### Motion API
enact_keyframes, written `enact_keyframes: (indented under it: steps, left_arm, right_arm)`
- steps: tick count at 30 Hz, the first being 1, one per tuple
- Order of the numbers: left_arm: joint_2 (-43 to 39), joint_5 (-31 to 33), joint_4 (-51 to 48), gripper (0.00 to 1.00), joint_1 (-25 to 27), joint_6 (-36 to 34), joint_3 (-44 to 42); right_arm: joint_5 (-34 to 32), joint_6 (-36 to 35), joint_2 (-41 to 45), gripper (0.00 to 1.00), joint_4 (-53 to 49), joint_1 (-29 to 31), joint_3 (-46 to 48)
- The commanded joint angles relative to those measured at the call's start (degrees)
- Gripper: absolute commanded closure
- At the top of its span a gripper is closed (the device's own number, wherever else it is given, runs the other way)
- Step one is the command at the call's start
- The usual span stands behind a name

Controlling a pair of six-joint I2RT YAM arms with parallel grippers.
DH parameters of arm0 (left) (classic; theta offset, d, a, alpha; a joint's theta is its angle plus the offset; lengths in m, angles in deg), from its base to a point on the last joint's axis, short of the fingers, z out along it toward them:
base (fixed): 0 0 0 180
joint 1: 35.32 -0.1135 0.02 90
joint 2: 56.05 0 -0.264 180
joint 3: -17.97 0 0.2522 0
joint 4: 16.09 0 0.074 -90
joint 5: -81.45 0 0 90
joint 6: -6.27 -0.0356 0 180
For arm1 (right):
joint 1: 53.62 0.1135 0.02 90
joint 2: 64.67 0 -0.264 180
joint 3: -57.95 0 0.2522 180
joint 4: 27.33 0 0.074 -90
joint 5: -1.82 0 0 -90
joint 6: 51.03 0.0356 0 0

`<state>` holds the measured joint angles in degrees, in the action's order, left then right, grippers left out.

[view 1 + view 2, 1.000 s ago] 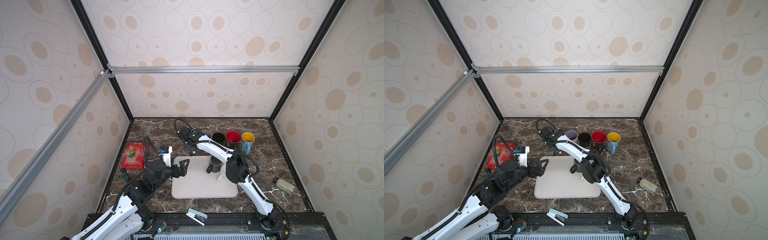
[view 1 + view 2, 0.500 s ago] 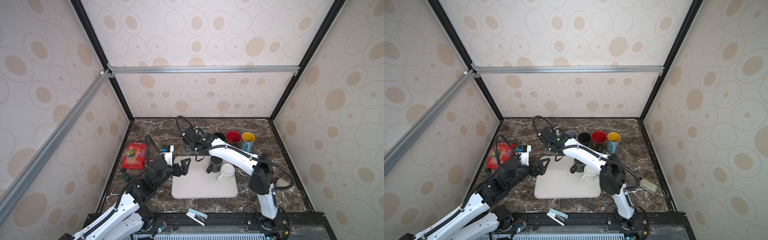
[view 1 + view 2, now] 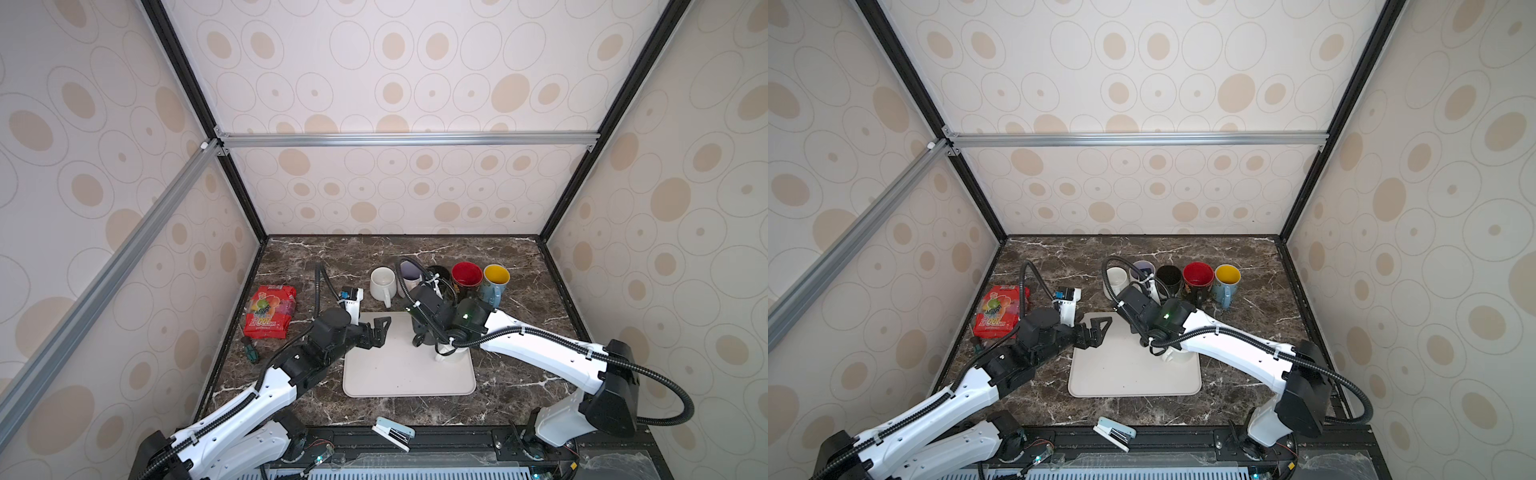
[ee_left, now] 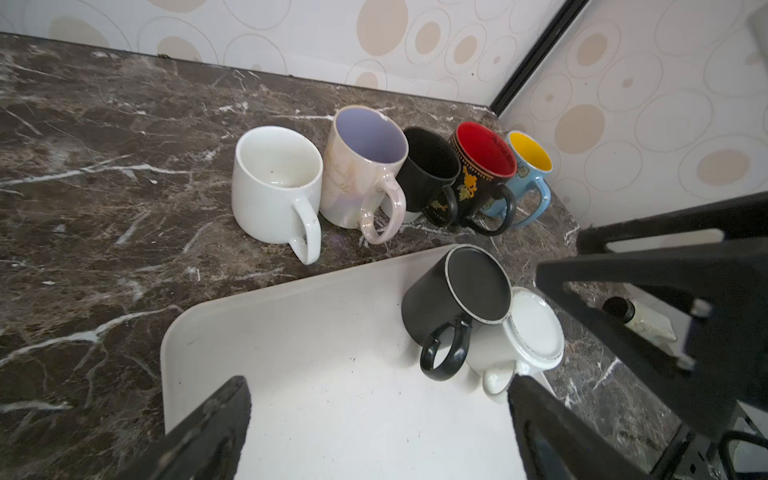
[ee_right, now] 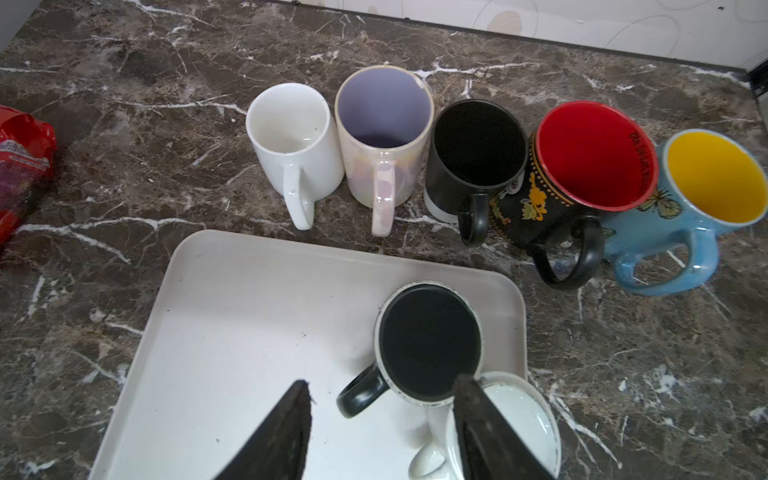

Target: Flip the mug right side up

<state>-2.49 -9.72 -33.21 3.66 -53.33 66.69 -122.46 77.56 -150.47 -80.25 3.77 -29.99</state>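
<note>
Across the top, left and right of the frame, cream wallpaper (image 3: 395,83) printed with beige ovals and thin rings covers the walls. Black corner posts (image 3: 183,70) slant inward from the upper corners, and a silver aluminium crossbar (image 3: 407,139) spans mid-frame. Below centre lies an evenly lit dark brown marble tabletop (image 3: 353,253) with white veins.

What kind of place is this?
Probably a robot test cell: left arm and right arm mounted at a marble-look tabletop, wallpapered panels on aluminium framing, mugs in a row.

Bright, even, diffuse light. Faint soft shadows on tray (image 5: 249,332). Mild sheen on marble surface (image 5: 540,54). Wide-angle stretch at top-view edges. Right pincer (image 5: 382,380) near lens, blurred.
</note>
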Motion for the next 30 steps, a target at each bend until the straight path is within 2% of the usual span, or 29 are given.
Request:
enact_keyframes:
  steps: [1, 7, 12, 16, 19, 23, 25, 30]
  left_arm:
    - [1.73, -3.16, 1.63, 0.05, 0.07, -0.43, 2.15]
    - [5.23, -4.13, 1.62, 0.07, 3.28, -0.34, 2.88]
    - [9.5, -1.85, 0.12, 0.08, 7.83, -1.97, 5.04]
    - [12.94, -0.1, -0.38, 0.09, 11.14, -3.35, 7.07]
    - [15.33, 0.67, -0.85, 0.12, 13.56, -4.51, 8.49]
    - [18.41, 0.55, -1.37, 0.23, 16.38, -6.1, 10.85]
    - [20.08, 0.55, -1.77, 0.25, 17.56, -6.76, 12.08]
    - [23.62, 1.08, -2.26, 0.2, 19.89, -8.57, 14.72]
  right_arm:
    - [-5.33, 0.73, 2.7, 0.43, 2.01, 0.26, 4.19]
    - [-5.73, 0.06, 7.62, 0.44, 3.65, -0.11, 8.73]
    - [-2.3, 1.29, 11.14, 0.47, 3.97, -2.63, 11.67]
    - [-2.1, 1.78, 12.69, 0.47, 3.92, -3.37, 13.43]
    - [-1.92, 2.51, 13.74, 0.47, 3.63, -3.67, 14.33]
    - [-2.89, 4.55, 15.88, 0.48, 2.92, -4.41, 16.07]
    - [-3.35, 6.03, 17.42, 0.49, 2.43, -4.97, 17.02]
    - [-3.6, 8.57, 21.18, 0.49, 2.29, -6.89, 20.13]
